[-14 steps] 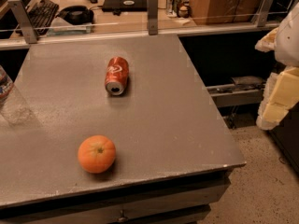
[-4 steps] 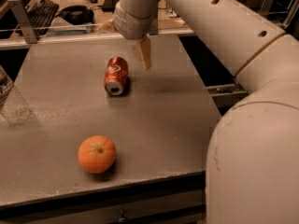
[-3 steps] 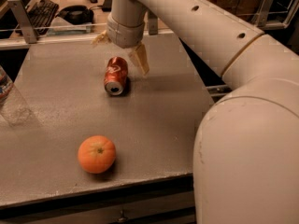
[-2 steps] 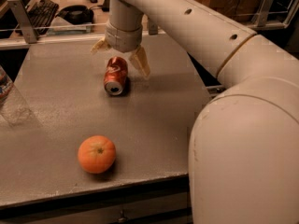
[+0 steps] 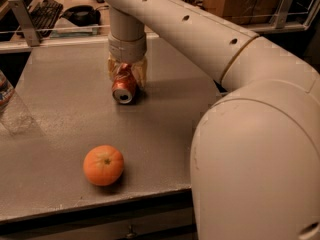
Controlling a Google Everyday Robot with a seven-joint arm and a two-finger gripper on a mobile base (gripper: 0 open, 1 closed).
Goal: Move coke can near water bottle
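The gripper (image 5: 127, 73) sits on the coke can (image 5: 123, 88) and seems to pinch it. The water bottle (image 5: 4, 91) is well apart from the can.

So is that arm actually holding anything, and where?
Cannot tell: the gripper sits over the far end of the coke can, which lies on its side on the table.

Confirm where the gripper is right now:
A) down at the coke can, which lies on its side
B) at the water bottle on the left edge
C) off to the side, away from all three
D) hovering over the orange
A: the gripper is down over the coke can, which lies on its side, well apart from the orange and the water bottle.
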